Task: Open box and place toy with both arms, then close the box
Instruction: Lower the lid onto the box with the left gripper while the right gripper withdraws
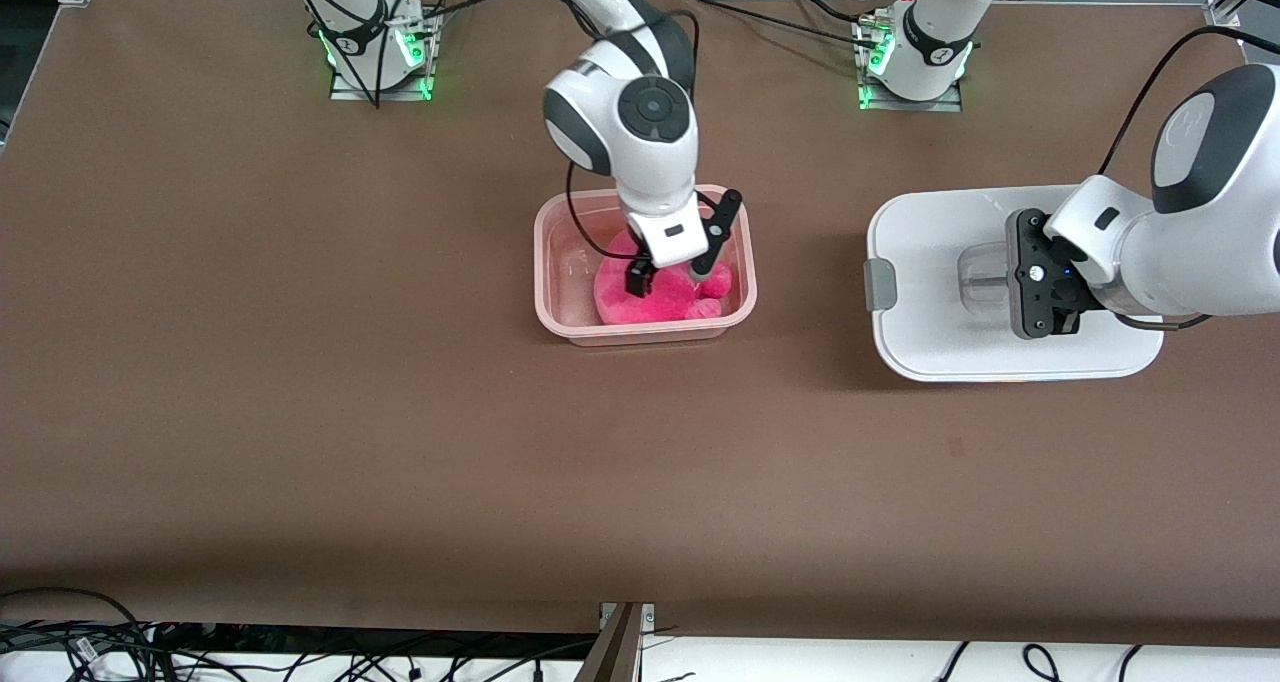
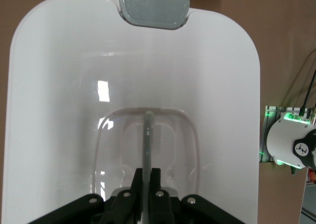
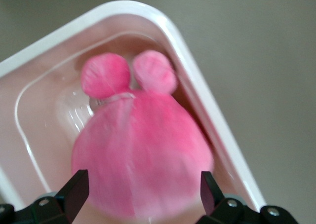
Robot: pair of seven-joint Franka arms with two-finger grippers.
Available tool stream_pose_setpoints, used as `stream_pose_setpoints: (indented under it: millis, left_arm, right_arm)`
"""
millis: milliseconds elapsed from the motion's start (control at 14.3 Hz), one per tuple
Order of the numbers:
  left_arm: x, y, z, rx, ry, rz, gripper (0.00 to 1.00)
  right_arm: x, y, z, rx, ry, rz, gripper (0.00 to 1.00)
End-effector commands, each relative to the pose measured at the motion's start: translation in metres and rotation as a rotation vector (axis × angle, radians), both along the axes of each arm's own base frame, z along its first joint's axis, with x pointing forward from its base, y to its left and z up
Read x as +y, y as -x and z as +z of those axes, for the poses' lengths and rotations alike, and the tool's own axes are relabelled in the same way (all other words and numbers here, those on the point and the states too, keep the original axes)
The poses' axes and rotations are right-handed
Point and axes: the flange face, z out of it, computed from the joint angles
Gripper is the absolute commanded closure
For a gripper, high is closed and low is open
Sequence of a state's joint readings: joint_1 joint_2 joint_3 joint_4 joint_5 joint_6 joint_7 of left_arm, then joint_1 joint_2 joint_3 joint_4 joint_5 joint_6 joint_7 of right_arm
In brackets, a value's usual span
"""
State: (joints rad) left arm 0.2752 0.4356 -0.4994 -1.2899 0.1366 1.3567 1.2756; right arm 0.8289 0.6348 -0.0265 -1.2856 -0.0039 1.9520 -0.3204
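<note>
The right gripper (image 1: pixel 675 280) has its 2 fingers spread, with the toy (image 1: pixel 655 297) between them in the box (image 1: pixel 560 292). The left gripper (image 1: pixel 1040 287) pinches the lid (image 1: pixel 930 262) handle (image 2: pixel 148 135) between its fingers.

Probably lab: bolted arm bases (image 1: pixel 380 47), loose cables (image 1: pixel 80 647).

Matt brown surface (image 1: pixel 300 412), faintly textured like cloth or felt. Translucent pink plastic box (image 1: pixel 560 307), smooth and slightly glossy. Fuzzy hot-pink plush toy (image 3: pixel 143 155). Glossy white plastic lid (image 2: pixel 59 110) catching reflections, with a matt grey clip (image 2: pixel 154 9) and a clear handle (image 2: pixel 148 135). Smooth white arm shells, black bands.
</note>
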Motion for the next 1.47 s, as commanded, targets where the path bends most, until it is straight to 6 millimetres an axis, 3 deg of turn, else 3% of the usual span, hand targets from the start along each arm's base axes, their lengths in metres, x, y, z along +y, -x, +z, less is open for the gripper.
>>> stream_pose_setpoints:
  millis: [0, 140, 280, 350, 420, 630, 700, 910, 980, 1260, 1400]
  left_arm:
    - [0.001, 0.002, 0.011, 0.003, 0.045, 0.010, 1.00]
    - [-0.020, 0.005, 0.012, 0.005, 0.079, -0.052, 1.00]
    - [-0.067, 0.012, 0.013, -0.002, 0.111, -0.114, 1.00]
    - [-0.094, 0.010, 0.004, -0.012, 0.130, -0.150, 1.00]
    - [-0.117, 0.009, -0.006, -0.023, 0.146, -0.178, 1.00]
    - [-0.204, 0.017, -0.046, -0.032, 0.179, -0.239, 1.00]
    - [-0.235, 0.025, -0.058, -0.024, 0.173, -0.225, 1.00]
    - [-0.340, 0.065, -0.083, -0.077, 0.152, -0.208, 1.00]
    - [-0.361, 0.074, -0.089, -0.105, 0.140, -0.201, 1.00]
    - [-0.394, 0.087, -0.120, -0.097, 0.134, -0.121, 1.00]
    - [-0.408, 0.097, -0.126, -0.095, 0.110, -0.068, 1.00]
  right_arm:
    - [-0.068, -0.027, 0.071, 0.034, 0.003, -0.099, 0.00]
    - [-0.118, -0.052, 0.105, 0.017, 0.001, -0.173, 0.00]
    - [-0.180, -0.069, 0.151, 0.011, -0.002, -0.277, 0.00]
    - [-0.201, -0.066, 0.170, 0.021, 0.021, -0.311, 0.00]
    - [-0.236, -0.067, 0.195, 0.013, 0.026, -0.368, 0.00]
    - [-0.318, -0.063, 0.233, 0.060, 0.016, -0.503, 0.00]
    - [-0.343, -0.061, 0.240, 0.066, 0.000, -0.564, 0.00]
    - [-0.384, -0.049, 0.246, 0.085, -0.016, -0.733, 0.00]
    - [-0.391, -0.048, 0.245, 0.090, -0.017, -0.769, 0.00]
    - [-0.447, -0.045, 0.232, 0.115, -0.030, -0.911, 0.00]
    - [-0.457, -0.041, 0.234, 0.108, -0.033, -0.923, 0.00]
